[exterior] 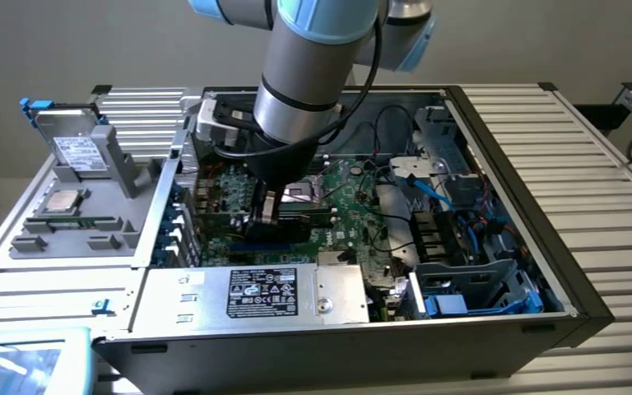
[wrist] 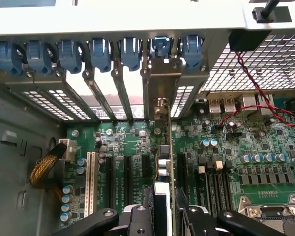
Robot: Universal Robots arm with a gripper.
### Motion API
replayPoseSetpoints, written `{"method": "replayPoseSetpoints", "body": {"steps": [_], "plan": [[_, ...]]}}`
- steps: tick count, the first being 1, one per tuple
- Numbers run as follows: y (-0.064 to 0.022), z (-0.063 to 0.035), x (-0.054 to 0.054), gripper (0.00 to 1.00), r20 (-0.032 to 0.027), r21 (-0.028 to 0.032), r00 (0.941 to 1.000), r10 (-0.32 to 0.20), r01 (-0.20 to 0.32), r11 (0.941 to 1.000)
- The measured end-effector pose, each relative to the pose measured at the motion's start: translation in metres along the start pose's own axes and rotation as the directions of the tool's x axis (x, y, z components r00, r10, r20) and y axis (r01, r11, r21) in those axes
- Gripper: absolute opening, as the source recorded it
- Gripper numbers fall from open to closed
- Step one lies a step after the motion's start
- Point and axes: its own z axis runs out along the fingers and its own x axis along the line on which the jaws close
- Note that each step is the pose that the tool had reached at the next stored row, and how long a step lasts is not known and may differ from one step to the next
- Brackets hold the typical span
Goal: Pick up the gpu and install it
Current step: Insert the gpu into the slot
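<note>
Jaws clamp the gpu (wrist: 165,158) upright over the motherboard (wrist: 246,142), its bracket near the blue clips (wrist: 101,51).

Your arm (exterior: 305,74) enters from the top of the exterior view and reaches steeply downward. Its grey forearm section tilts slightly toward the exterior view's left. Note the light blue joint caps at its upper end. Your gripper (exterior: 267,210) hangs below the wrist and points down at a slight tilt. In the wrist view, its two black fingers (wrist: 143,212) are drawn partly together. One sits on each side of the gpu (wrist: 170,157), clamping the card's edge between them.
</note>
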Motion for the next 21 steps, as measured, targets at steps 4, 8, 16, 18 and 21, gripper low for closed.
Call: {"method": "replayPoseSetpoints", "body": {"steps": [4,8,16,18,21], "plan": [[0.0007,0.0002,-0.0002,0.27,-0.0008,0.0008,1.0000,0.000,0.000,1.0000],[0.0029,0.0011,-0.0009,0.27,-0.0012,0.0013,1.0000,0.000,0.000,1.0000],[0.0030,0.0012,-0.0010,0.27,-0.0059,0.0138,1.0000,0.002,-0.002,0.9999],[0.0031,0.0013,-0.0010,0.27,-0.0062,0.0139,1.0000,0.002,-0.002,0.9999],[0.0041,0.0020,-0.0012,0.27,-0.0059,0.0140,1.0000,0.002,-0.002,0.9999]]}}
